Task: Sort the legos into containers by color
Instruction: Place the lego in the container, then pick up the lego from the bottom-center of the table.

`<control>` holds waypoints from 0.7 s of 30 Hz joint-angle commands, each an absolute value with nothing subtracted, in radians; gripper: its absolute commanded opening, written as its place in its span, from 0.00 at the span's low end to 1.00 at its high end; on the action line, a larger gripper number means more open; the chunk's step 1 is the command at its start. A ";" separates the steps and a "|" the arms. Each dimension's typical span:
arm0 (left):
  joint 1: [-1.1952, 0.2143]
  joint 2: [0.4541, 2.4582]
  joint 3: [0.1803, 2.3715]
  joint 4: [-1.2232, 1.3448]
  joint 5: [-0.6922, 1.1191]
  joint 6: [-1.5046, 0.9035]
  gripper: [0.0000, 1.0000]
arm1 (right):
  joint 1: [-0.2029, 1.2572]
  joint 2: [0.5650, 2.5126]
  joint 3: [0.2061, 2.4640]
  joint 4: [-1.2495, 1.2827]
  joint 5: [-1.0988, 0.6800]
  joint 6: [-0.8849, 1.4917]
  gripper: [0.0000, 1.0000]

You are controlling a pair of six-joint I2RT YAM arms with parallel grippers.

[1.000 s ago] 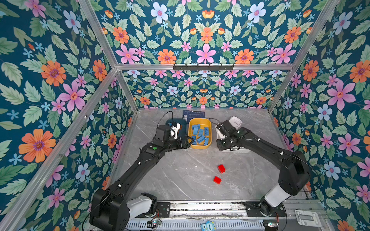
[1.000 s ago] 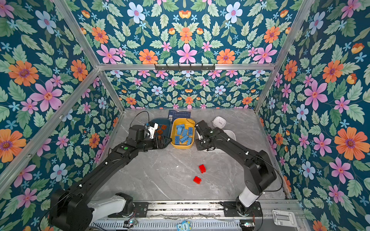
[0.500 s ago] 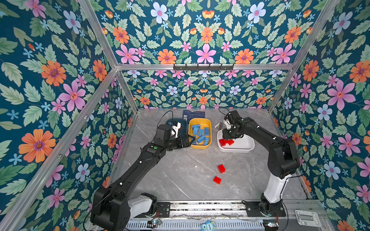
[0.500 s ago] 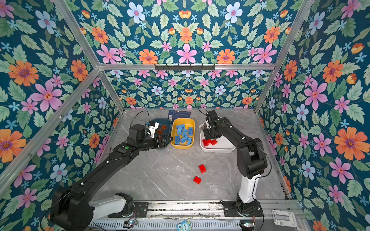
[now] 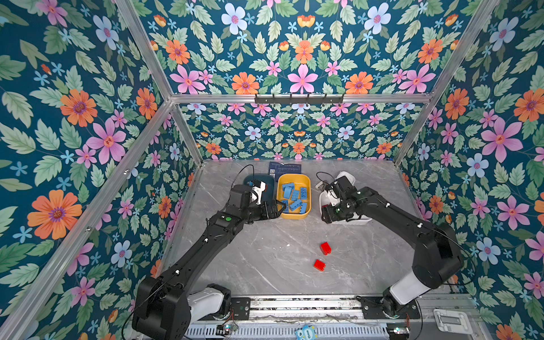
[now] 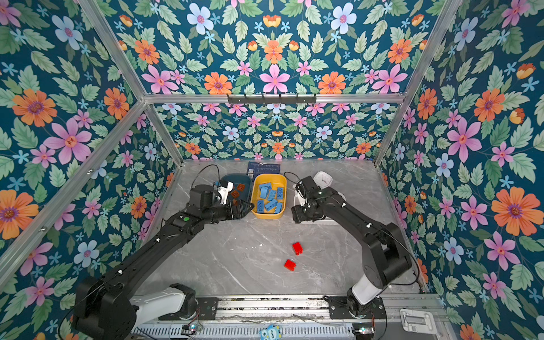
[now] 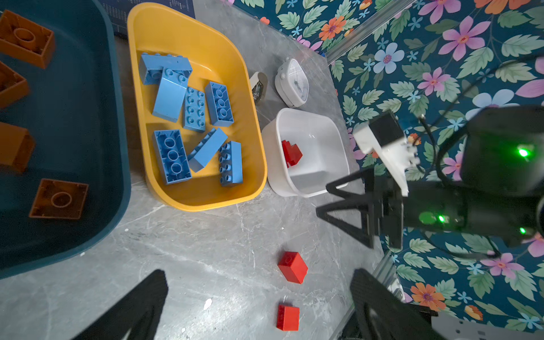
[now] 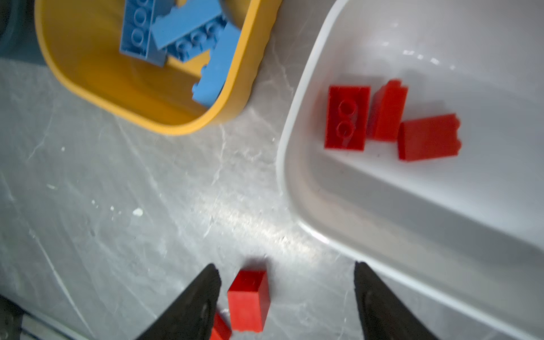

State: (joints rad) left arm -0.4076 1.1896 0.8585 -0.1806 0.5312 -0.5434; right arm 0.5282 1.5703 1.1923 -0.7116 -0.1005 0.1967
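Blue legos [image 7: 192,110] fill yellow tub [image 7: 188,35]; red legos [image 8: 347,117], white tub [image 8: 441,220].

A grey marbled desk [image 5: 265,273] stands inside floral-papered walls [image 5: 73,132] framed by aluminium bars [image 5: 206,98]. A flat dark blue printed card [image 5: 285,168] lies at the desk's back edge. A small white square clock [image 7: 291,82], dial showing, sits just beside a small beige-and-metal object [image 7: 258,86]. A black hook rail [image 5: 298,99] hangs on the rear bar.

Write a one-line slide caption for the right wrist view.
Right gripper open over the table, a loose red brick in frame; three red bricks lie in the white tub.
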 commanded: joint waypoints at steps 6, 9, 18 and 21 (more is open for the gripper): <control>-0.407 1.188 0.849 -0.164 0.544 -0.535 1.00 | 0.673 1.526 0.998 -0.681 -0.077 0.376 0.73; -0.407 1.180 0.847 -0.166 0.545 -0.535 1.00 | 0.699 1.558 0.981 -0.667 -0.048 0.385 0.72; -0.407 1.155 0.830 -0.170 0.534 -0.536 1.00 | 0.716 1.666 1.000 -0.631 -0.066 0.370 0.56; -0.407 1.156 0.830 -0.175 0.534 -0.532 1.00 | 0.722 1.695 1.006 -0.649 -0.052 0.364 0.51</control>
